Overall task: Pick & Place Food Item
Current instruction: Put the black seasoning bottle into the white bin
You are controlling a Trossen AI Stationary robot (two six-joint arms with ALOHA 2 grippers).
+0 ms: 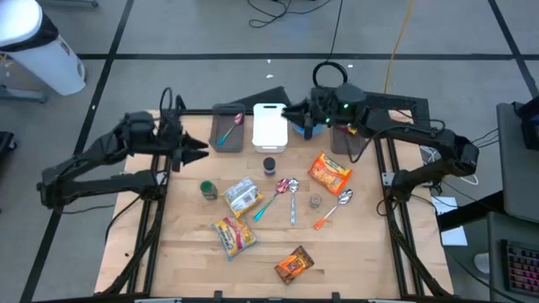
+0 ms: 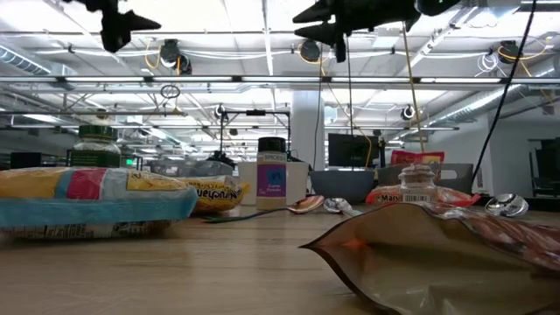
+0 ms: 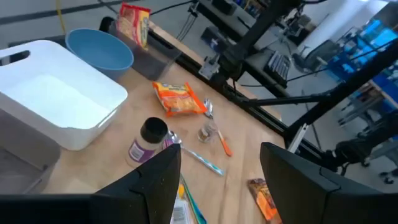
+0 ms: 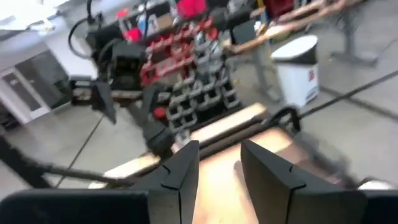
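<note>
Both dark arms reach in above the pale wooden worktop [image 1: 278, 252], the left gripper [image 1: 202, 150] raised over its left edge with fingers spread and empty. The right gripper [image 1: 290, 115] hangs beside the white rectangular plastic bin [image 1: 269, 126], its fingers slightly parted on nothing. The orange snack packet [image 1: 329, 172] lies right of centre.

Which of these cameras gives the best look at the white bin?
The left wrist view: the white bin sits at the left edge, its open inside and handle slot visible. The high view shows it whole but small, at the table's far edge. In the low view a spice bottle partly hides it; the right wrist view misses it.
</note>
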